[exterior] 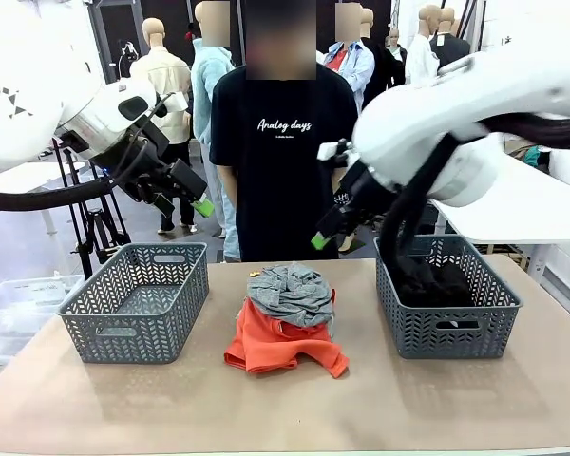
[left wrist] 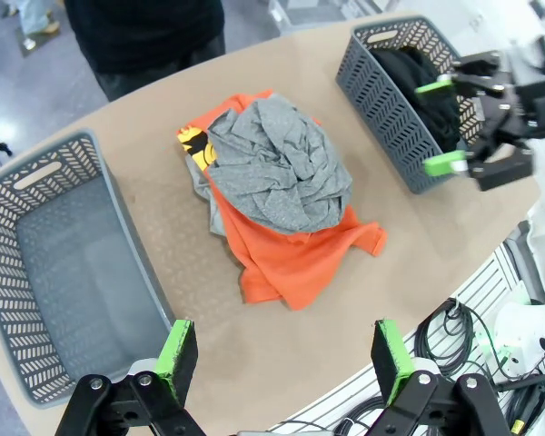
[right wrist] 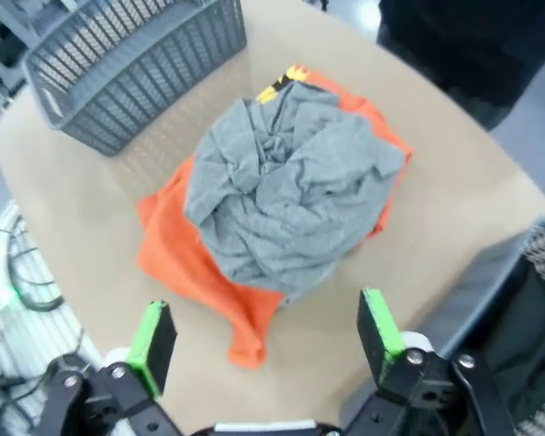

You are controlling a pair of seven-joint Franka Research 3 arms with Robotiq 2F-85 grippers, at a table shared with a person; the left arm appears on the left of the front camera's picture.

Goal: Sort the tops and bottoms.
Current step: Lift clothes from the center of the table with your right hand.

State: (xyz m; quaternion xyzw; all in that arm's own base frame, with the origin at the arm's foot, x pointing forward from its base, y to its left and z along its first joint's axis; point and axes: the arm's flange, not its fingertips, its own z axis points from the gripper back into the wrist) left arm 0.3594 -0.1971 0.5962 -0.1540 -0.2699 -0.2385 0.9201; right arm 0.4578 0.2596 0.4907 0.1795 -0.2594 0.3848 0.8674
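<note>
While both arms hang raised above the brown table [exterior: 266, 413], nothing is in either of them. The left gripper [exterior: 185, 202] is up over the left basket [exterior: 133, 334], its jaws spread wide with only air between the green pads. The right gripper [exterior: 328, 233] is near the inner rim of the right basket [exterior: 446, 334], jaws just as wide and holding nothing. From its own wrist camera the left gripper [left wrist: 283, 354] looks down on the heap of clothes in the middle of the table, between the 2 baskets and touching neither. That heap is the tops: a crumpled, mottled grey piece [exterior: 290, 293] sits uppermost, and an orange T-shirt [exterior: 275, 347] lies under it, spreading out toward the robot's side, its yellow print [left wrist: 197, 145] showing at the far edge. A strip of paler grey cloth [left wrist: 211, 207] peeks out beneath; I cannot tell what garment it is. The bottoms, a plain black garment [exterior: 432, 280], lie bunched inside the right basket. The left basket has its bare floor showing. A person in a black T-shirt [exterior: 280, 161] with white script stands at the far side of the table, behind the heap.
</note>
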